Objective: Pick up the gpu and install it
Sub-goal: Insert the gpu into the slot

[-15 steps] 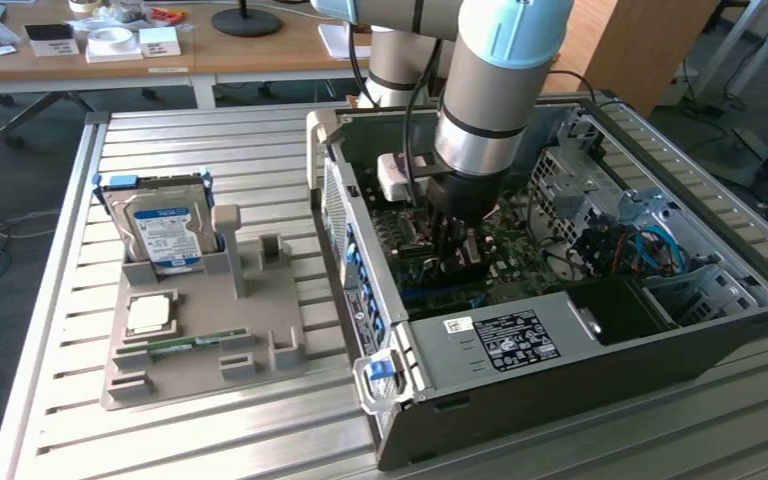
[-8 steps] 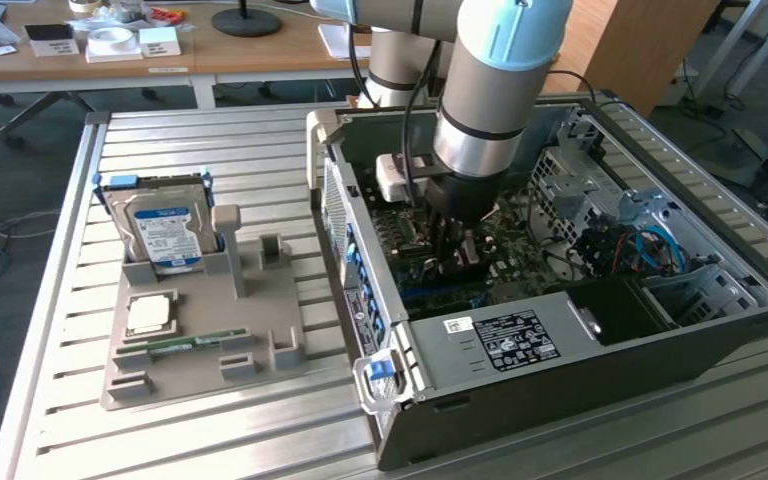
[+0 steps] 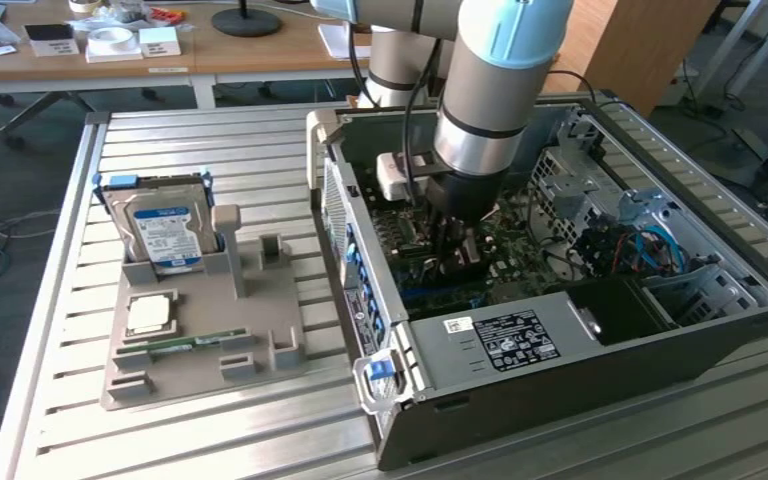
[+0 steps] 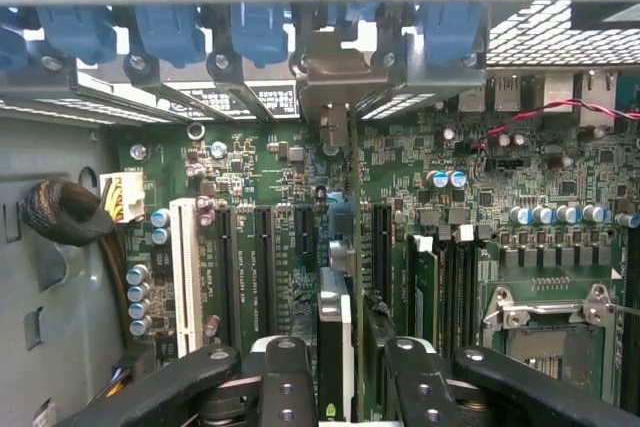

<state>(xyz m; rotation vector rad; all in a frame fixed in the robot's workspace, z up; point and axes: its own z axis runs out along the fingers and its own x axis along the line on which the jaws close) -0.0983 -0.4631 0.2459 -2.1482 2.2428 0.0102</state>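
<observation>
The gpu (image 4: 336, 319) stands on edge in a motherboard (image 4: 250, 177) slot, seen from above as a thin card. Its silver-beige bracket (image 4: 335, 77) sits against the case's rear slot openings, under a row of blue clips (image 4: 260, 32). My gripper (image 4: 350, 355) straddles the card's near end. Its black fingers (image 4: 288, 377) are a little apart, with a narrow gap showing on one side of the card, so it is open. In the exterior view the gripper (image 3: 451, 248) reaches down inside the open computer case (image 3: 558, 350), over the board.
On the exterior view's left, a grey fixture (image 3: 197, 335) on the slatted table holds a silver hard drive (image 3: 160, 235), a CPU (image 3: 151, 313) and a green RAM stick (image 3: 184, 345). Inside the case are a black cable bundle (image 4: 65, 212), an empty CPU socket (image 4: 545, 332) and blue-red wires (image 3: 644, 250).
</observation>
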